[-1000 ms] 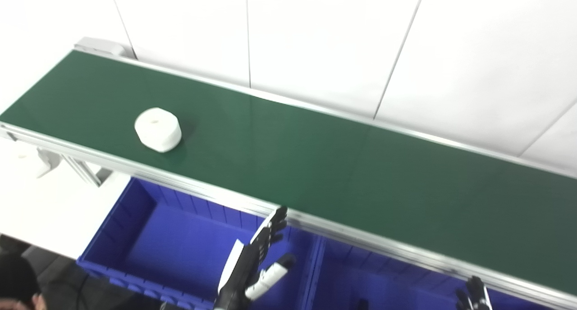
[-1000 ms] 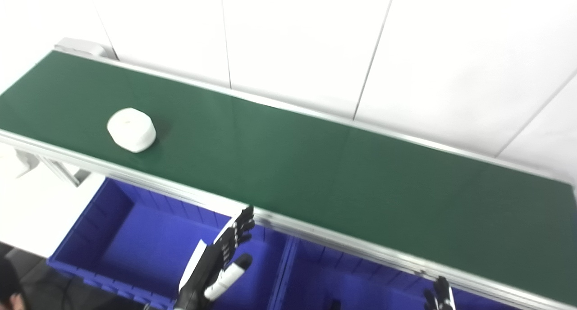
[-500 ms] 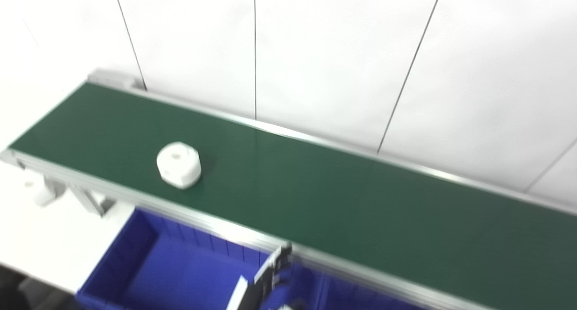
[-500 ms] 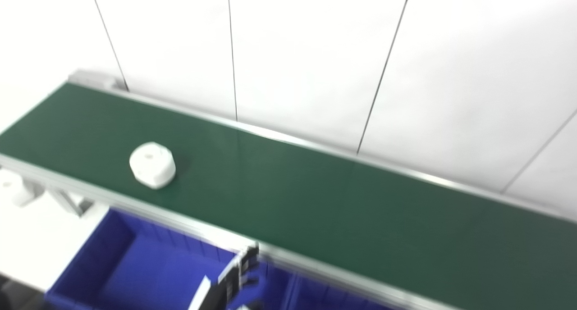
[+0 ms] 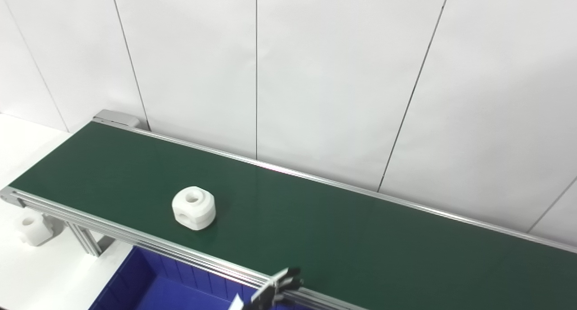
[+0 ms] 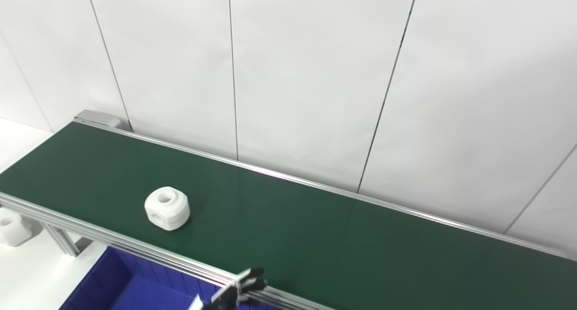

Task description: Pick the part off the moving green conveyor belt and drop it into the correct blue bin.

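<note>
Only the fingertips of the left hand [image 5: 276, 292] show at the bottom edge, over the belt's near rail; they look spread with nothing in them, though the rest is cut off. Up and to the left of that hand, well apart from it, the white part [image 5: 194, 207] sits on the green belt [image 5: 360, 238], a hole on top and one in its side. Just left of the hand lies a corner of the blue bin [image 5: 153, 292]. No right hand is visible.

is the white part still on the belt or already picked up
On the belt. The white part rests on the green conveyor belt, untouched; the left hand is at the belt's near edge.
</note>
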Controlling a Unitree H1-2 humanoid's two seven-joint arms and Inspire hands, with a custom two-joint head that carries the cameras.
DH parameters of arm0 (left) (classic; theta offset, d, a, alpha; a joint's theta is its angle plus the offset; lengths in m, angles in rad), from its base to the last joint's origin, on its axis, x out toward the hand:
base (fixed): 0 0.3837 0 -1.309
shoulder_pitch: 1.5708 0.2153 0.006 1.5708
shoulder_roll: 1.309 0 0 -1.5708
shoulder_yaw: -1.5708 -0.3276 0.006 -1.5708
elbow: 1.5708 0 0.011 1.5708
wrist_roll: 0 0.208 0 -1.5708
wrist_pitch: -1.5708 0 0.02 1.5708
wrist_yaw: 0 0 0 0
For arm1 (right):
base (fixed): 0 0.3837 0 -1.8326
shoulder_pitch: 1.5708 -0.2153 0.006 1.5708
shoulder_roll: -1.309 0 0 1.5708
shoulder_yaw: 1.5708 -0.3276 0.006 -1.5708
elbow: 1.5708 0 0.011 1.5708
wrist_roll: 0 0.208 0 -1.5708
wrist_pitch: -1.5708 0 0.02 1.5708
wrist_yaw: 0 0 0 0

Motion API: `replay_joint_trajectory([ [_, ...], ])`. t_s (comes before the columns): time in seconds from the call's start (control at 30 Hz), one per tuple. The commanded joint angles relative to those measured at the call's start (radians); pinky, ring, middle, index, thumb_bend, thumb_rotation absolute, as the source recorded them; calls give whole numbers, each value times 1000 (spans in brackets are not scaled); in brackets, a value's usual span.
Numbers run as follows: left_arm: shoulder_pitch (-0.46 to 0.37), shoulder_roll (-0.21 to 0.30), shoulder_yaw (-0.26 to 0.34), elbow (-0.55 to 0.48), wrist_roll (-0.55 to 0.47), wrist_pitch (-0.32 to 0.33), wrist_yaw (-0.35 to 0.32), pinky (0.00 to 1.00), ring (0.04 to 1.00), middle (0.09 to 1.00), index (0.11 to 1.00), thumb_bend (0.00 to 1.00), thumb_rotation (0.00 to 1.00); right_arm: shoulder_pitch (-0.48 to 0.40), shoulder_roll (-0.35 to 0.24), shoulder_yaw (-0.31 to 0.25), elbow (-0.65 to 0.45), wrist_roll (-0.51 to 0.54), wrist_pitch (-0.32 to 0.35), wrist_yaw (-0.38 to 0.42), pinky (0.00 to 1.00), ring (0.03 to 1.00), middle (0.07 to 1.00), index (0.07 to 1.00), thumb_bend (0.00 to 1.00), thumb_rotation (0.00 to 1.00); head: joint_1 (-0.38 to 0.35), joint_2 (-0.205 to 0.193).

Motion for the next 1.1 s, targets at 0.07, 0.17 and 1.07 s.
replay_joint_trajectory([
  [0.07, -132, 98, 52, -94, 100, 10, -50, 627, 758, 784, 800, 871, 557, -3, 10, 0, -39, -3, -42, -2, 1000, 1000, 1000, 1000, 337, 1000, -17, 5],
  [0.17, -218, 156, 92, -84, 214, -14, -36, 650, 731, 757, 779, 890, 572, -6, 13, 2, -40, -10, -42, -4, 1000, 998, 1000, 1000, 324, 1000, -21, 10],
  [1.07, -661, 477, -32, 593, 678, -16, 269, 753, 755, 760, 745, 926, 390, -1, 16, 4, -60, -11, -49, 2, 1000, 968, 1000, 1000, 469, 999, -50, 65],
])
